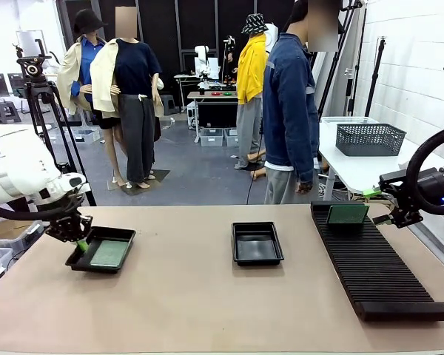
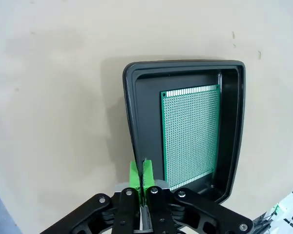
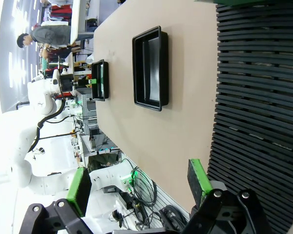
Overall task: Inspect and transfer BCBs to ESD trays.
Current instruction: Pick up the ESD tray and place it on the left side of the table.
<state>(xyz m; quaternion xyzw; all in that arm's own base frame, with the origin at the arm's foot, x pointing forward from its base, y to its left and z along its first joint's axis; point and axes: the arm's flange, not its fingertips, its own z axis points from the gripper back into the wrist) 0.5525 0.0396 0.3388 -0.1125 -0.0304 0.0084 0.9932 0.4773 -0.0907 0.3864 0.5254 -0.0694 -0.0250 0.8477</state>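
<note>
My left end effector [image 2: 140,168] hides from me the near edge of the board [image 2: 190,131] in the tray [image 2: 131,107]; the rack [image 3: 259,97] runs off frame in my right wrist view.

1. Tan bench [image 1: 185,310], near foreground.
2. Grey floor [image 1: 200,174], beyond the bench.
3. White block wall [image 1: 411,66], far right.
4. White side table [image 1: 348,174], right, carrying a dark mesh basket [image 1: 370,138].
5. Camera tripod [image 1: 44,103], far left.
</note>
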